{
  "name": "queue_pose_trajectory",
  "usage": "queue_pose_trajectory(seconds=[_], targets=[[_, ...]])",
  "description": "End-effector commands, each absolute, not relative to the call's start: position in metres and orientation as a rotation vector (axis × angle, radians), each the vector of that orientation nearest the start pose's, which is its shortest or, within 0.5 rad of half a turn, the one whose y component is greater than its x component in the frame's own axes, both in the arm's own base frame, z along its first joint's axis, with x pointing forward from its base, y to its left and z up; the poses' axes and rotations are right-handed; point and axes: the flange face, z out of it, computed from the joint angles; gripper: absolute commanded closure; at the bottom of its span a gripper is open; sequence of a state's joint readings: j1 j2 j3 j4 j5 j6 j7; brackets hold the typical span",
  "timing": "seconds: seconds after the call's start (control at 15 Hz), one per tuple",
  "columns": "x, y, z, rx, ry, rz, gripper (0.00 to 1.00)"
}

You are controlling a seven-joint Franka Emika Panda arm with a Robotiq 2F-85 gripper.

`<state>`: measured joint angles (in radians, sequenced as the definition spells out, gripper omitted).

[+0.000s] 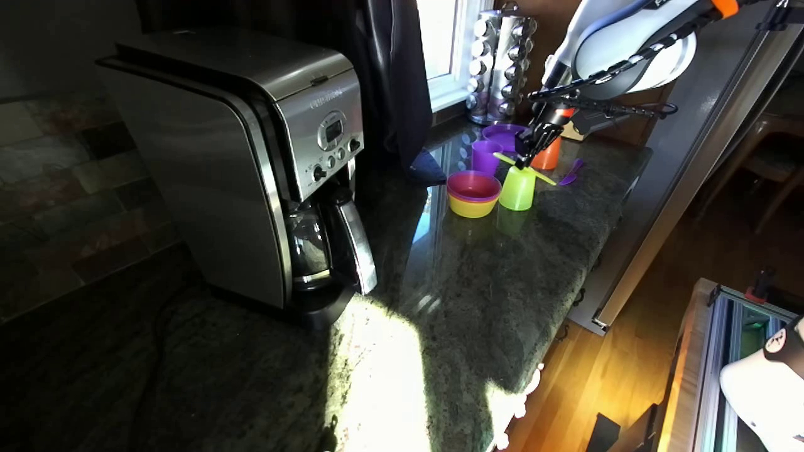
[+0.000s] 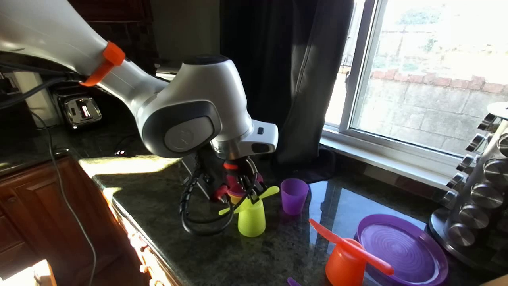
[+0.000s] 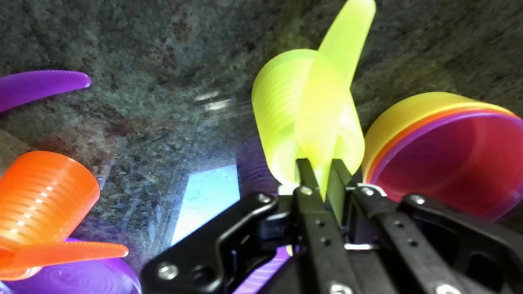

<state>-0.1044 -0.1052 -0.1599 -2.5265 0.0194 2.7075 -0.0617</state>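
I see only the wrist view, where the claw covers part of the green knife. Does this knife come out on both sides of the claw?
Observer: Yes, in both exterior views the green knife sticks out on both sides of the claw.
Operator: Thank you. Does some cup stand with its opening up?
Observer: Yes, the purple cup does.
Operator: And what stands beside the purple plate?
Observer: A rack of jars stands next to it.

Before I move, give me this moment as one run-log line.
gripper: shut on lime knife | knife: across upturned lime cup, contact unclear | stacked bowls: beside lime cup | purple cup: upright
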Motion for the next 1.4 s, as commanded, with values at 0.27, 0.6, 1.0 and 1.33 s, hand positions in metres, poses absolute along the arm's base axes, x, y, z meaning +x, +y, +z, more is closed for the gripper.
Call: queue_pose_trajectory(seconds=[0.27, 0.6, 1.0, 1.33], targets=[[0.451, -0.12, 0.344, -3.11, 0.389, -0.51, 0.96], [0.447, -0.119, 0.344, -3.108, 0.432, -0.566, 0.96], [0.439, -0.117, 0.345, -3.123, 0.434, -0.572, 0.96], [0.433, -0.113, 0.347, -3.127, 0.425, -0.577, 0.96]])
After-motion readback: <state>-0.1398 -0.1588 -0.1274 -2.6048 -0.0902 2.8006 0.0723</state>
